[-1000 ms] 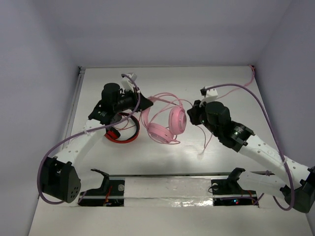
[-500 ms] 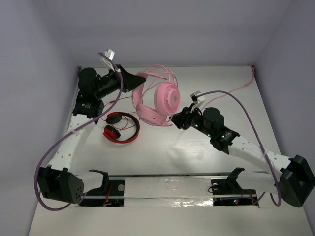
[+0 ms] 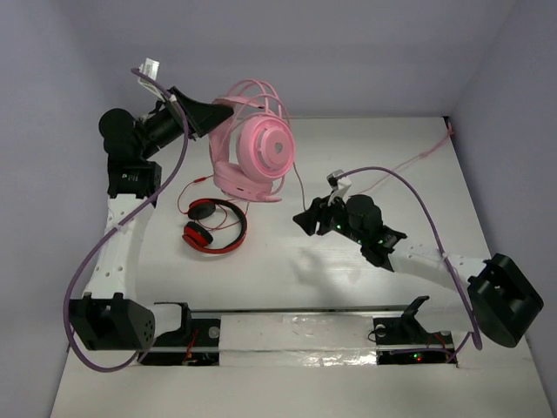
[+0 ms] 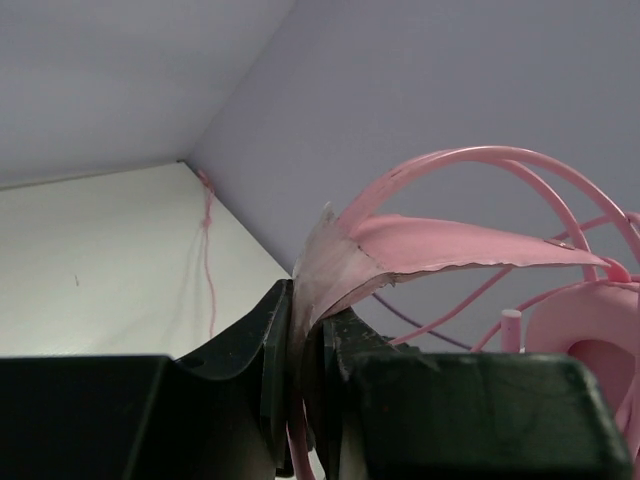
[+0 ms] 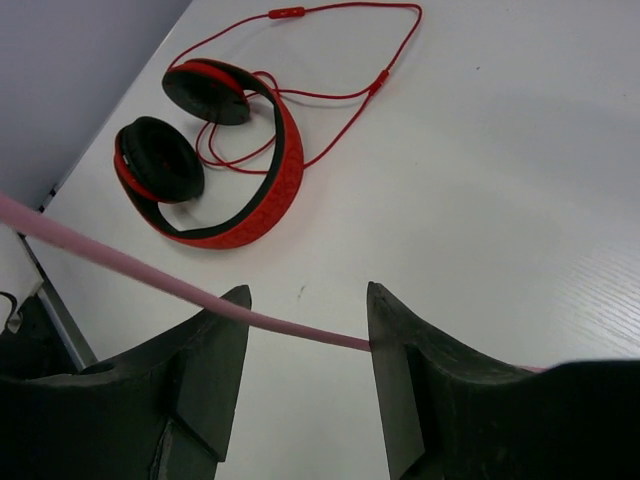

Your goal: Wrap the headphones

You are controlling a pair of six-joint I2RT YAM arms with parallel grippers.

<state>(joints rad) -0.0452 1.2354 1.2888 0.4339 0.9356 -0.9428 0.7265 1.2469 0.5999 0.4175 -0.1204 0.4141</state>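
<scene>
The pale pink over-ear headphones with round padded cups and thin wire headband (image 3: 259,150) hung in the upper middle of the overhead frame, held up clear of the white surface (image 3: 409,187), one cup's flat outer face turned toward the camera. The left pincer (image 3: 211,117), raised in the upper left of that view, was clamped on the headband. In the left wrist view its fingers (image 4: 275,335) were pressed together on the pale inner strap of the band, with the wire hoops arching off to the right.

The right pincer (image 3: 303,219) sat low over the surface, right of centre in the overhead view, below the hanging headphones. In the right wrist view its two black fingers (image 5: 215,370) stood apart, and the thin pink cable (image 5: 150,275) ran slantwise across the gap between them, from the left edge down to the right-hand finger. Whether it touched that finger could not be told.

The red-and-black headphones with dark oval pads (image 3: 216,228) lay flat on the surface, left of centre, their thin red cable (image 5: 340,60) looped loosely beside them.
</scene>
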